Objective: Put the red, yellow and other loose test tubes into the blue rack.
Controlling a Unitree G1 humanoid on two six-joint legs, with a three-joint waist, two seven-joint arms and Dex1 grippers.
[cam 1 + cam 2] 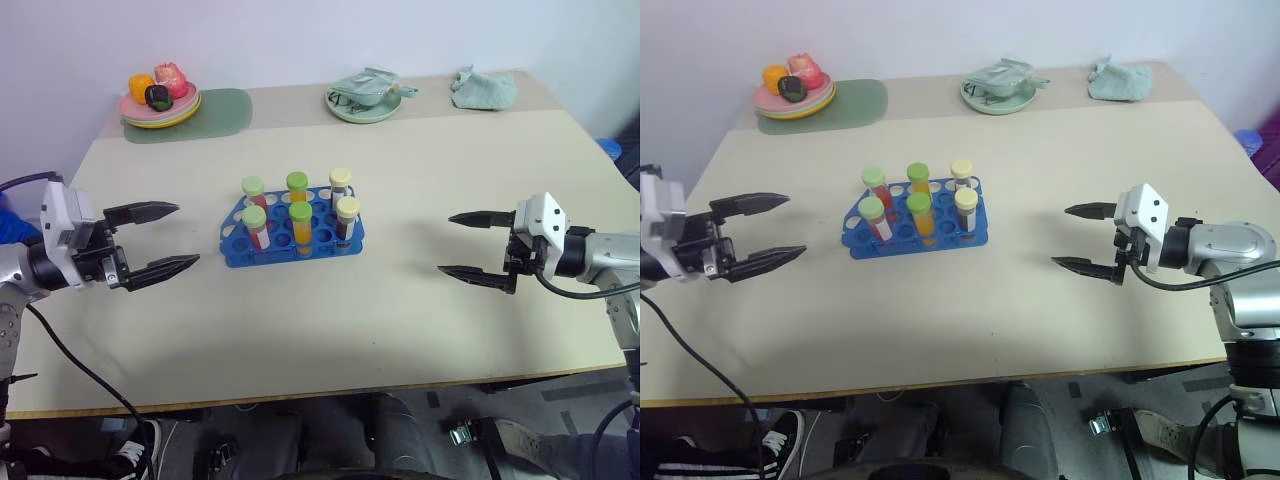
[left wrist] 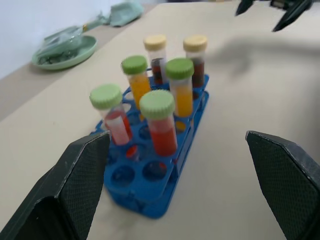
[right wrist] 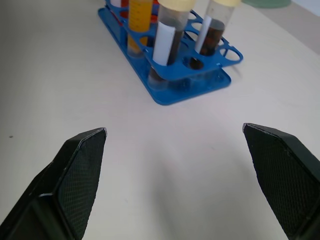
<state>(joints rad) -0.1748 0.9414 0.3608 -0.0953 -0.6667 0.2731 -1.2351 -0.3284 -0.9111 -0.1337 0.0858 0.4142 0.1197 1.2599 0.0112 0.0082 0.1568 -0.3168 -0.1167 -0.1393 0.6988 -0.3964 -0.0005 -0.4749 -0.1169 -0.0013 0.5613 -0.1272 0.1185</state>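
The blue rack point(image 1: 238, 246) stands in the middle of the table. Several capped test tubes stand upright in it: red ones point(image 1: 256, 230) with green caps, yellow-orange ones point(image 1: 301, 232) with green caps, and dark ones point(image 1: 346, 220) with cream caps. I see no tube lying loose on the table. My left gripper point(image 1: 188, 234) hovers open and empty to the left of the rack, pointing at it. On the right side, my right gripper point(image 1: 445, 244) also hangs open and empty, facing the rack point(image 3: 190, 92). The left wrist view shows the rack point(image 2: 150, 202) close ahead.
A plate of toy fruit point(image 1: 160, 105) on a green mat point(image 1: 225, 112) sits at the back left. A green dish point(image 1: 365, 100) with crumpled wrapping and a folded cloth point(image 1: 483, 88) lie at the back right. The table's front edge runs below both grippers.
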